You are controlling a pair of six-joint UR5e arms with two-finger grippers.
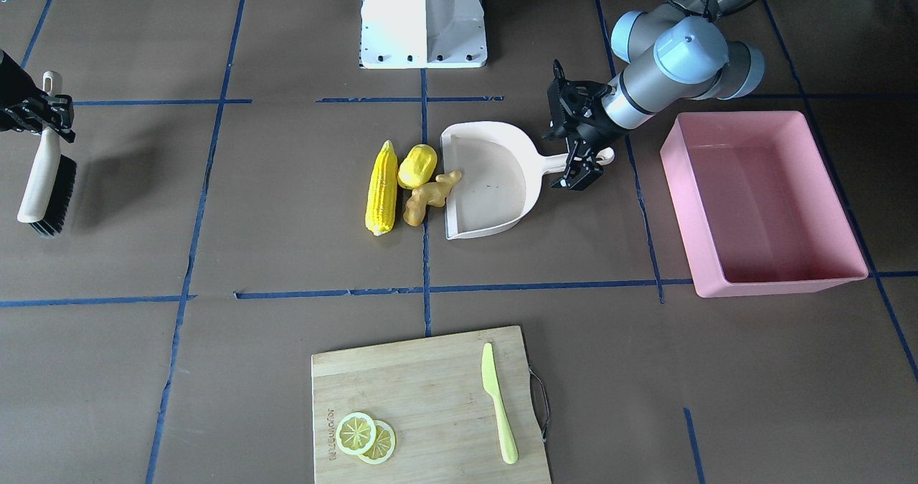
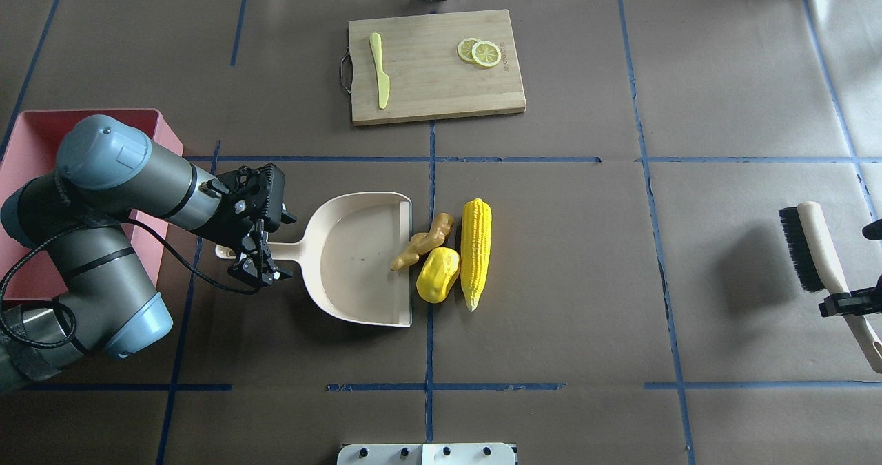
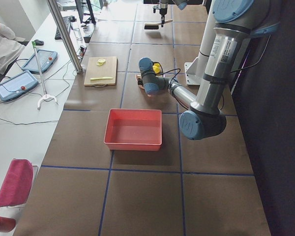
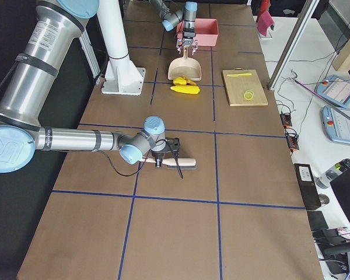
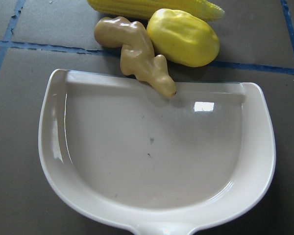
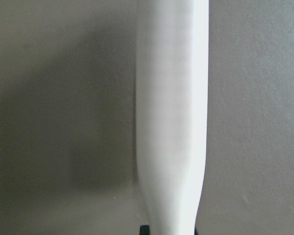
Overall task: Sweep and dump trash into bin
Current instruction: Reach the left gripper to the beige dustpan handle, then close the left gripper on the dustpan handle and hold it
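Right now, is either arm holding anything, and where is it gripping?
Left gripper holds the dustpan by its handle. Right gripper holds the brush by the upper part of its handle, above the bristles.

The cream dustpan (image 5: 152, 161) is filling the view; the ginger root (image 5: 134, 51) is overlapping its 12 o'clock lip, the yellow fruit (image 5: 183, 36) and corn cob (image 5: 152, 7) lying beyond.

Bin (image 2: 155, 124): largely hidden behind left arm in overhead view.
Brush (image 2: 830, 275): handle end cut by frame edge.
Right end effector (image 2: 851, 303): mostly out of frame.
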